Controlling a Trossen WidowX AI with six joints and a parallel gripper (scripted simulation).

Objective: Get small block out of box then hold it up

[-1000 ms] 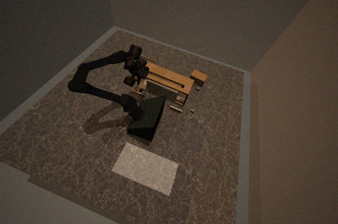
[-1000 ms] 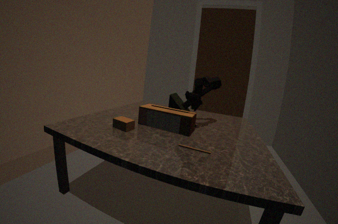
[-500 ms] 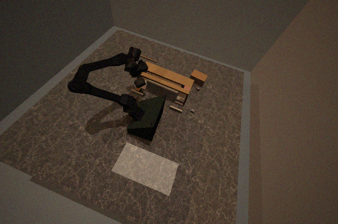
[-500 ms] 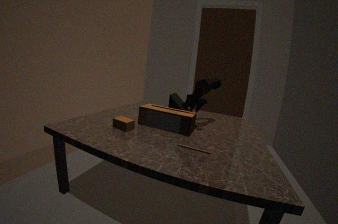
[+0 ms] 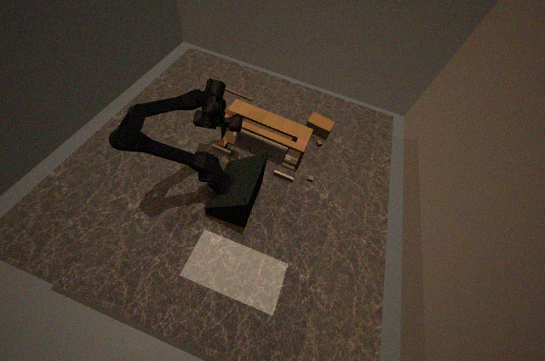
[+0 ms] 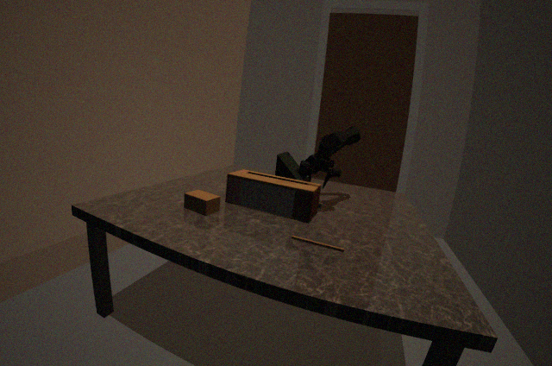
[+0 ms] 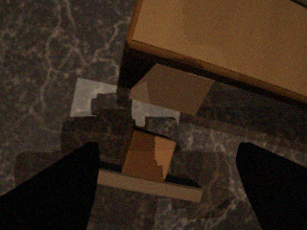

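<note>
Gripper (image 5: pixel 223 138) (image 6: pixel 324 184) (image 7: pixel 169 152) is released: fingers apart, pads touching nothing. Small orange block (image 5: pixel 223 143) (image 7: pixel 148 155) is out of the box (image 5: pixel 268 117) (image 6: pixel 267 194) (image 7: pixel 225 38), down by the box's end on the arm side, and lies between the two fingertips as the wrist cam sees it. Height of the tips over it: can't tell. A pale strip (image 5: pixel 221 149) (image 7: pixel 149 186) runs right along the block's side away from the box; whether they touch, can't tell. Box is upright on the desk (image 5: pixel 334 237) (image 6: pixel 379 263), slotted top up. Second pale strip (image 5: pixel 283 175) is near the box's other end, with a small grey piece (image 5: pixel 310 178) near it. Bigger wooden block (image 5: pixel 320 123) (image 6: pixel 202 202) stands just beyond that end. Thin rod (image 5: pixel 238 94) (image 6: pixel 317 242) lies behind the box. Exterior view doesn't show the orange block. Not picked up.
</note>
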